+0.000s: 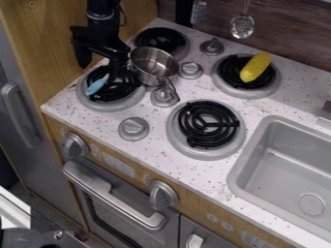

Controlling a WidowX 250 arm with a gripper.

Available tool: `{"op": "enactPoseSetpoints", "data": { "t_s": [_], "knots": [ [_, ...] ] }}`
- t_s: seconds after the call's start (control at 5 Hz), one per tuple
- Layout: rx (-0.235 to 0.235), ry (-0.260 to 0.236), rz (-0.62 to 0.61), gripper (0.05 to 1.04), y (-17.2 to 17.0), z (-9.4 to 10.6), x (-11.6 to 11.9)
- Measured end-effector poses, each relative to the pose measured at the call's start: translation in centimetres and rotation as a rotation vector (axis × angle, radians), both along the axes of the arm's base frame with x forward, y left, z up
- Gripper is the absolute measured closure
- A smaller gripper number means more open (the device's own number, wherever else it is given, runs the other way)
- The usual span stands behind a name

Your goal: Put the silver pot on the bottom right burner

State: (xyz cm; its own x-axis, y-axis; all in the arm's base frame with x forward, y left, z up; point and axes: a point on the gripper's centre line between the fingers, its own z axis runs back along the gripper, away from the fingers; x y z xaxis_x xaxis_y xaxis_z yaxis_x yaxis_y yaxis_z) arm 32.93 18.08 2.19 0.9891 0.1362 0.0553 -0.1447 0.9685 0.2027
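Silver-grey toy oven door point(107, 220) with a long metal-coloured handle point(113, 197) stands lowest, below the white speckled countertop point(155, 157). Set in that top are 4 black coil burners on grey pans and a rectangular grey sink point(278, 164) at the right edge.

At the upper left the black two-finger gripper point(99, 71) hangs over the bottom left burner point(123, 106), its 2 fingers spread apart and nothing gripped between them. The shiny silver metal pot point(152, 65), small, round and open-topped, sits just to the gripper's right in the view, beside the nearer finger; whether they touch, I cannot tell. It lies between the top left burner point(158, 39) and the bottom left, overlapping both from this angle, handle toward a grey knob point(163, 97).

A slim light-blue object point(97, 85) rests on the bottom left burner. The bottom right burner point(208, 125) shows its bare coils, and a yellow corn-shaped toy point(255, 67) lies on the top right burner point(249, 94).
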Motion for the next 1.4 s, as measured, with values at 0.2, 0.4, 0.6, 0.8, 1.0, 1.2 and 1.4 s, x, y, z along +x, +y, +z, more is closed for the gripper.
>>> {"op": "enactPoseSetpoints", "data": {
  "t_s": [0.2, 0.4, 0.6, 0.8, 1.0, 1.2, 1.4],
  "knots": [
    [-0.023, 0.041, 0.004, 0.085, -0.3, -1.6, -0.6],
    [-0.047, 0.018, -0.021, 0.085, -0.7, -1.9, 0.7],
    [-0.052, -0.030, -0.058, 0.085, -1.7, -1.2, 2.9],
    [-0.066, -0.105, -0.075, 0.085, -2.5, -0.3, 5.9],
    [-0.079, -0.098, -0.077, 0.085, -2.9, -1.3, 8.2],
    [-0.076, -0.062, -0.038, 0.085, -2.2, -2.6, 9.3],
    [-0.046, -0.030, -0.014, 0.085, -1.2, -3.7, 9.9]
  ]
}}
